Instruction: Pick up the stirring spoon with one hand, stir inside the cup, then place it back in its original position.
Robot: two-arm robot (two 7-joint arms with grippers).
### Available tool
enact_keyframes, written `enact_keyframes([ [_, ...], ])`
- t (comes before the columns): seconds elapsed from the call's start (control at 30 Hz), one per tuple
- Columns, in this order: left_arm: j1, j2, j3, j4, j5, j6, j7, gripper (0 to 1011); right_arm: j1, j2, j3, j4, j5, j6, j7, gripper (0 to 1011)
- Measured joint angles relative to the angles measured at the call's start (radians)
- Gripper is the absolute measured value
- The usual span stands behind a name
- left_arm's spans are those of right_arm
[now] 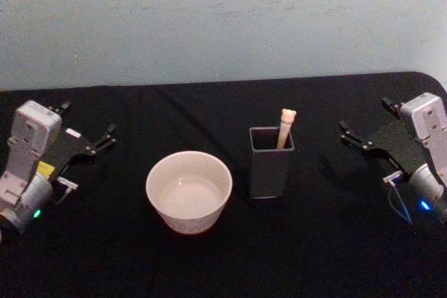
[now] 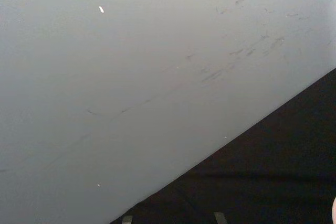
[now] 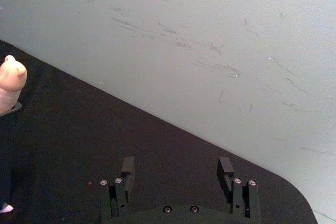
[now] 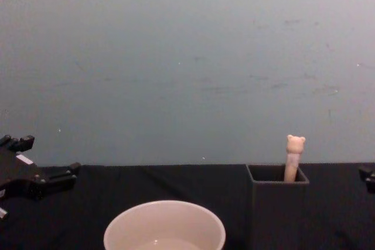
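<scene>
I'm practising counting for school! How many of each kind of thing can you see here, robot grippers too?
Wide round off-white cup: 1
Slim cream-beige stirring spoon with a tiny bear head: 1
Dark square box-shaped holder: 1
Black robot grippers: 2, the left gripper and the right gripper
Total: 5

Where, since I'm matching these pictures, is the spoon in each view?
Head: spoon right of centre, standing in the holder.
Chest: lower right, bear top above the holder.
Right wrist: bear top, off beside the pincer.
Left wrist: wall and table.
Shared: table edge against the wall.
</scene>
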Motion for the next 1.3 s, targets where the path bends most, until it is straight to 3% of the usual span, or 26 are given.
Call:
enact_keyframes([
  [1.1,0.000,0.000,0.000,0.000,0.000,0.000,0.000,1001,0.000,0.000,0.000,0.000,0.000,0.000,0.000,1003],
  [1.3,0.000,0.000,0.000,0.000,0.000,0.000,0.000,1001,-0.017,0.006,0.030,-0.020,0.041,-0.013,0.064,1002],
])
